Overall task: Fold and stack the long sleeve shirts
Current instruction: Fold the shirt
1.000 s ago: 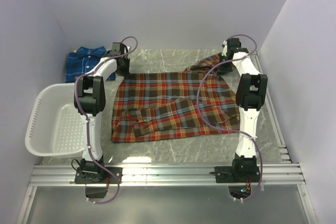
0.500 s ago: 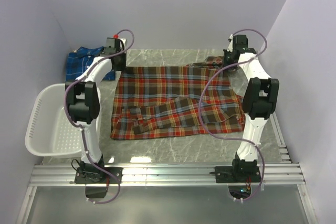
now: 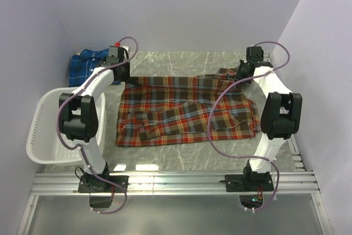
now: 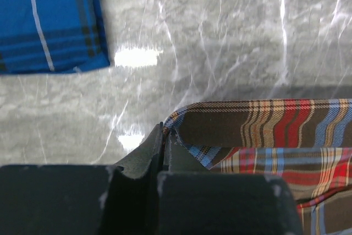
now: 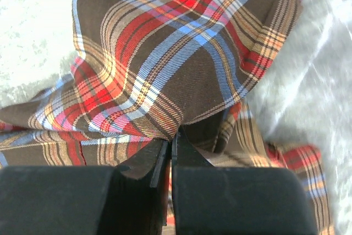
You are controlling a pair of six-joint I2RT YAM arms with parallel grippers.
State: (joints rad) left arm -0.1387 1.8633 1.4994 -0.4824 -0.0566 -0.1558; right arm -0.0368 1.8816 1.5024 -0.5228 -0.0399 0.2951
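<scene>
I see left arm (image 3: 99, 80), right arm (image 3: 272, 83) reaching far, elbows high; left tool (image 4: 163, 146) clamps red-orange shirt (image 4: 264, 127) corner, right tool (image 5: 171, 148) pinches its fold.

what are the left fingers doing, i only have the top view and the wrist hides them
observer: the left wrist view shows the left fingers shut on the edge of the red shirt
operator: and the right ones
observer: the right wrist view shows the right fingers pinched shut on a fold of the same shirt
operator: is the blue shirt touching it
observer: no, the left wrist view shows bare table between the blue shirt and the red one
</scene>
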